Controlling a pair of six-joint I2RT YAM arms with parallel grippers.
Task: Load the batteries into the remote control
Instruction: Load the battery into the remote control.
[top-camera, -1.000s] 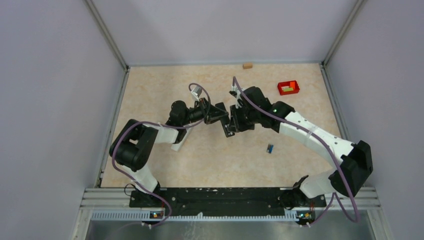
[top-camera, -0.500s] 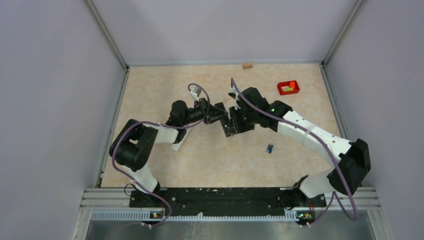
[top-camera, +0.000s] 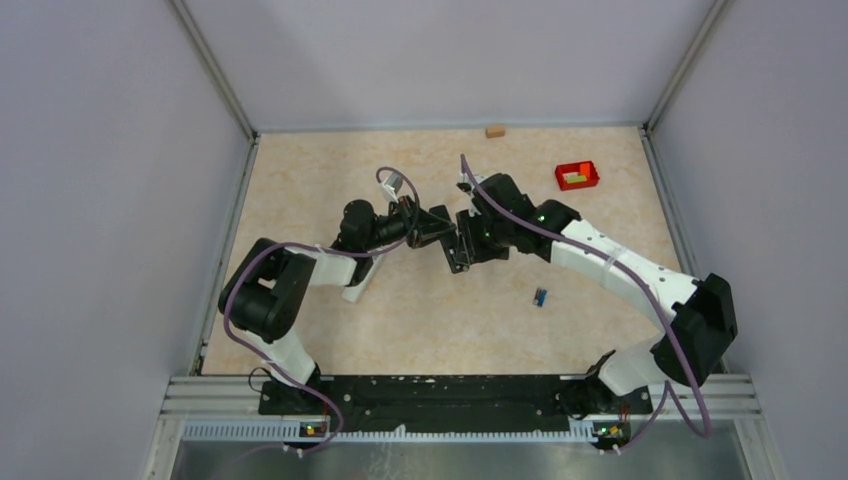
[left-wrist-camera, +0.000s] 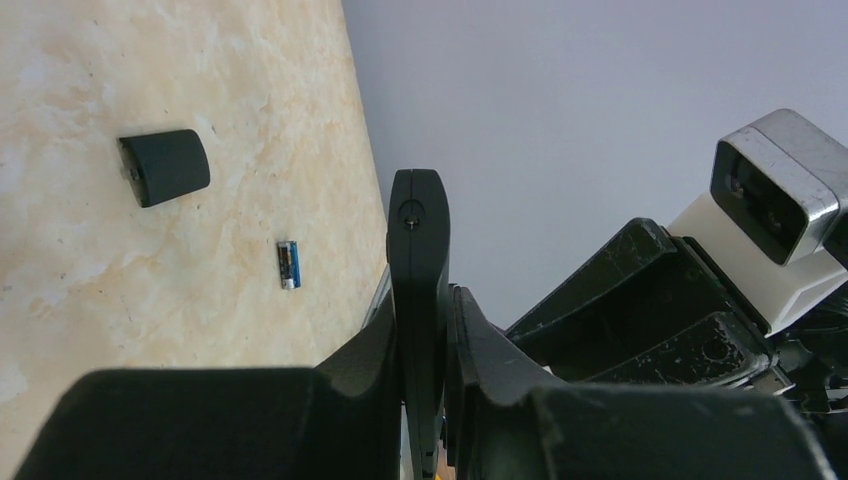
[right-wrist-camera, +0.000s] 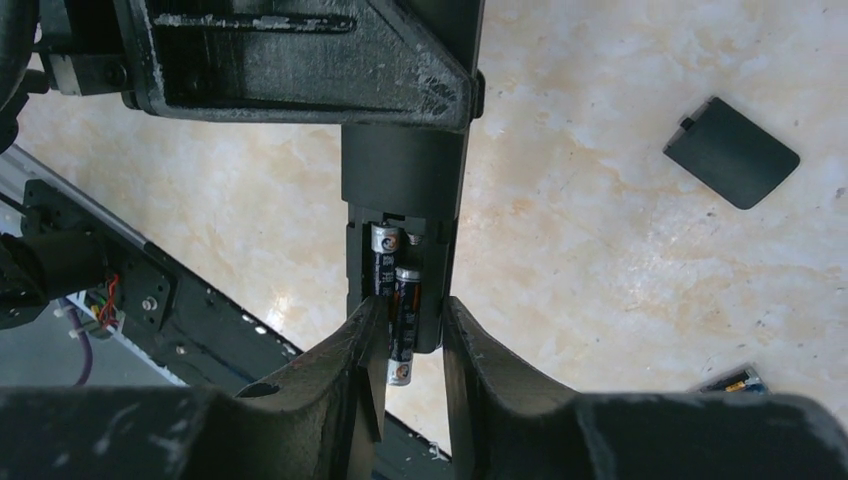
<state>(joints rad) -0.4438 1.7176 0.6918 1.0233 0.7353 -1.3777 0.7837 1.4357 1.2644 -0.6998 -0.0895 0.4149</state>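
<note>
My left gripper (top-camera: 446, 237) is shut on the black remote (left-wrist-camera: 418, 240) and holds it on edge above the table. Its open battery compartment faces the right wrist camera. One dark battery (right-wrist-camera: 383, 262) lies seated in it. A second dark battery (right-wrist-camera: 403, 330) lies partly in, its lower end past the remote's end. My right gripper (right-wrist-camera: 414, 306) is at that end, jaws apart around this battery, which lies by the left finger (right-wrist-camera: 352, 350). A blue battery (top-camera: 540, 296) lies on the table; it also shows in the left wrist view (left-wrist-camera: 288, 265).
The black battery cover (right-wrist-camera: 731, 152) lies flat on the table; the left wrist view shows it too (left-wrist-camera: 163, 167). A red bin (top-camera: 577, 176) stands at the back right. A small wooden block (top-camera: 494, 131) lies by the back wall.
My right gripper has shifted slightly left, closer against the remote in the left gripper. The left arm has stayed still.
</note>
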